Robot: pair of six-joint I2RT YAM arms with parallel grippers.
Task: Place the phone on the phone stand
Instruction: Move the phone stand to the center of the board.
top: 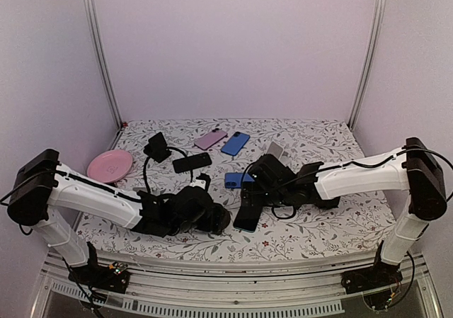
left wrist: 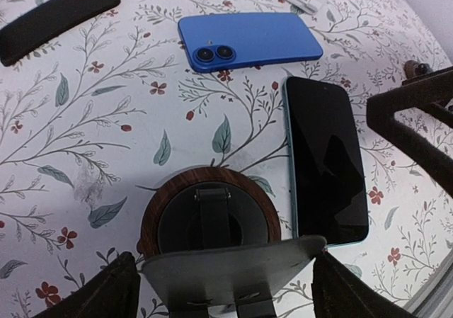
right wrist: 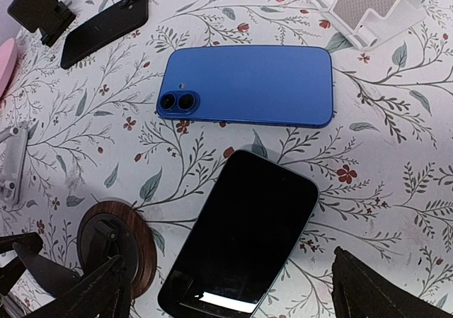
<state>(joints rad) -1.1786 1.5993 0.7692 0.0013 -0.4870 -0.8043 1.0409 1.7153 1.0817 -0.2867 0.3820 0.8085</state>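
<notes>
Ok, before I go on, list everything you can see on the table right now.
screen-up phone: 1, black glass, pale blue edge, front centre, flat
blue phones: 2, face down; one just behind it, one at the back
mauve phone: 1, back, left of the far blue one
black phone: 1, face down, left of centre
round stand: 1, wood-look base, front left of centre
black stand: 1, back left
white stand: 1, back, right of centre
white piece: 1, beside the round stand, unclear what
plate: 1, pink, far left
left gripper: jaws wide beside the round stand's backrest, grip unclear
right gripper: open over the screen-up phone
</notes>
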